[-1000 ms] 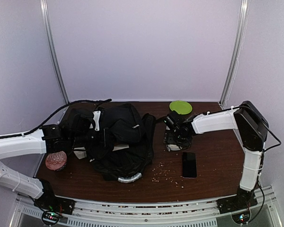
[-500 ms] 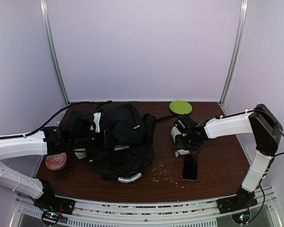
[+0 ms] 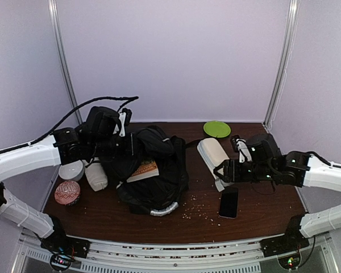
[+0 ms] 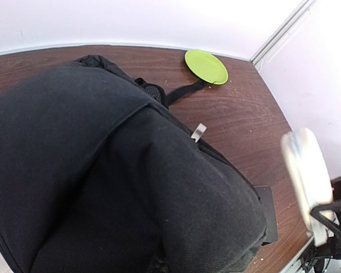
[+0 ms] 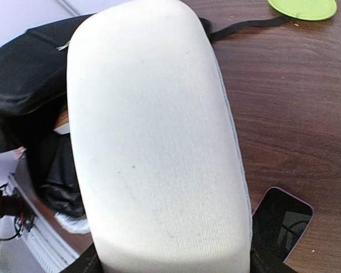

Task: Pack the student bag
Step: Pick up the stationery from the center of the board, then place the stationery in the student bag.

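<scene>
The student bag [image 3: 156,185], a large black backpack, lies left of the table's centre, with an orange-edged book [image 3: 145,169] showing in its opening. My left gripper [image 3: 124,149] is shut on the bag's upper fabric and holds it raised. The bag [image 4: 102,170] fills the left wrist view and hides the fingers. My right gripper [image 3: 223,172] is shut on a beige zip pouch [image 3: 211,153] and holds it above the table, right of the bag. The pouch [image 5: 153,142] fills the right wrist view, with the bag [image 5: 28,79] beyond it.
A black phone [image 3: 228,202] lies under the right gripper. A green plate [image 3: 216,128] sits at the back. A second pale pouch [image 3: 95,175], a grey-white round object [image 3: 71,169] and a red patterned ball [image 3: 67,192] lie left of the bag. Crumbs [image 3: 196,209] dot the front.
My left arm rose and pulled the bag's top fabric up and back, showing the book and the things on the left. My right arm changed its pose, keeping the pouch at about the same spot.
</scene>
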Robot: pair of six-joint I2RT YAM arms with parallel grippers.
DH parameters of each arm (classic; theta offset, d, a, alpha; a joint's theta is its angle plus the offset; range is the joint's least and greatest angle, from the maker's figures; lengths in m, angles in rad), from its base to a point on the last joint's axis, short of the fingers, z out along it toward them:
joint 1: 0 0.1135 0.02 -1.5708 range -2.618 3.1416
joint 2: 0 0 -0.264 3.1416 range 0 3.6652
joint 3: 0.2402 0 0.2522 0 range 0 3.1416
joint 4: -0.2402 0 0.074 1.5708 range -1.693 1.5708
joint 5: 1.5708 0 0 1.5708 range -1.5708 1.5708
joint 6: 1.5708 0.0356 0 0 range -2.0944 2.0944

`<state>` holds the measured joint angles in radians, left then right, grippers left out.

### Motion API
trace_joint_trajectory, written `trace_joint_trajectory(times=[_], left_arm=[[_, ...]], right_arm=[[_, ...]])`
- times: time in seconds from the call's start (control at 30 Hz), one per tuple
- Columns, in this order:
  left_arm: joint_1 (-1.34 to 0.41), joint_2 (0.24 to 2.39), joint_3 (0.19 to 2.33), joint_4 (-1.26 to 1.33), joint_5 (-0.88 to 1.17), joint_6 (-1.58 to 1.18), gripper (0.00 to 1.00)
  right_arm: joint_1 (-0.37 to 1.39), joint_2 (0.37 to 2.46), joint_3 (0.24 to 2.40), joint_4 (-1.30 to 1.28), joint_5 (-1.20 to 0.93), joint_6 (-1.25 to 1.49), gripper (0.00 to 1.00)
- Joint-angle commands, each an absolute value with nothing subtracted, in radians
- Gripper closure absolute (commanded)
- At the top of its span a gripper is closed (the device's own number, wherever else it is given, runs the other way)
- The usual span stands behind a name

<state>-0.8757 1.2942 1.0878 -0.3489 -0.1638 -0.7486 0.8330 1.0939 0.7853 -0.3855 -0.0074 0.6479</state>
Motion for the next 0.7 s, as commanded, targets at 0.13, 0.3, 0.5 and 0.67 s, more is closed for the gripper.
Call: trace_joint_trajectory(times=[0.13, 0.3, 0.5, 0.67], left_arm=[[-0.881, 1.376, 1.239, -0.207, -0.072, -0.722, 1.0], [-0.887, 1.383, 1.216, -0.174, -0.04, -0.754, 1.0], [-0.891, 1.364, 1.182, -0.179, -0.058, -0.769, 1.0], [-0.899, 1.365, 1.154, -0.175, -0.056, -0.779, 1.0]], right_arm=[[0.97, 0.956, 0.768, -0.354, -0.176, 0.601, 0.4], [1.067, 1.095, 0.859, -0.409, -0.205, 0.547, 0.39], [1.084, 1.326, 0.978, -0.422, -0.158, 0.561, 0.39], [1.063, 1.502, 1.111, -0.463, -0.079, 0.603, 0.39]])
